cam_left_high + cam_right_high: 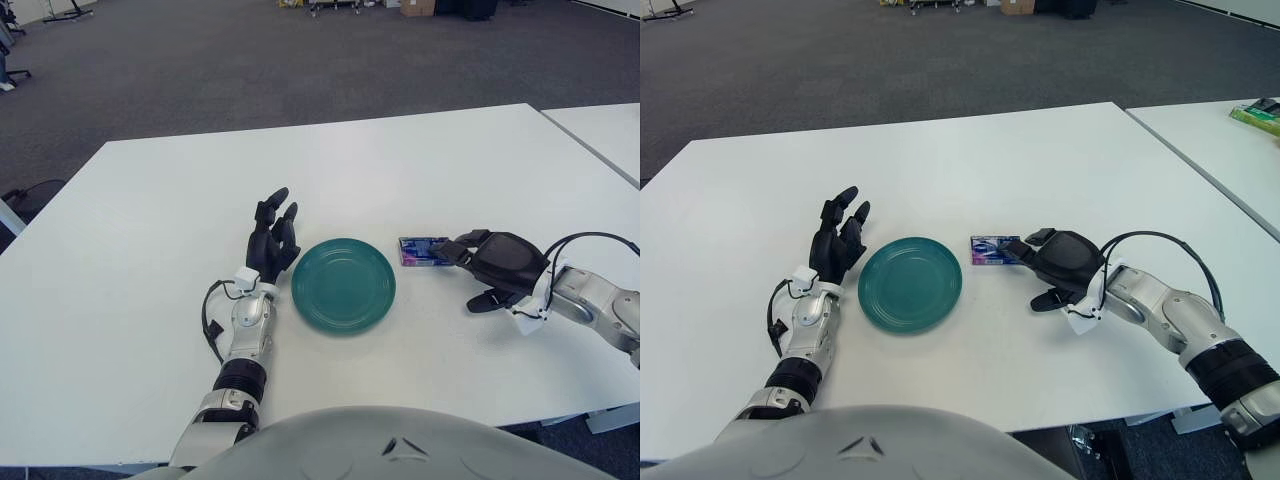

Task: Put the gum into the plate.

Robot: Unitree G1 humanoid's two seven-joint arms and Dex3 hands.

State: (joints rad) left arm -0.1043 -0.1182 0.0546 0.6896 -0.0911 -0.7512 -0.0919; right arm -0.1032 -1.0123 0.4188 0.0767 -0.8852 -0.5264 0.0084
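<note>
A white surface [150, 220] seen from the robot's head, looking forward and down. The right robot hand [1065, 262], black with a silver forearm, lies low over the surface on the right side. Its fingers [1023, 254] reach toward the robot's left and meet the near end of the gum [989, 249], a small flat pack in blue and purple wrapping lying flat on the surface. The fingertips touch or overlap the pack's right edge; whether they pinch it or only rest against it cannot be told. The thumb [1044, 299] sticks out toward the robot, apart from the pack.

Just past the gum, farther to the left of the right robot hand, sits the plate [343, 284], round, dark green and shallow, with nothing on it. The gum lies just beside the plate's right rim, outside it and not touching.

On the far side of the plate is the left robot hand [272, 240], just beside the plate's left rim, fingers spread and pointing away from the robot, holding nothing.

A second white table [1210, 150] stands to the right, and grey carpet [250, 70] lies beyond.
</note>
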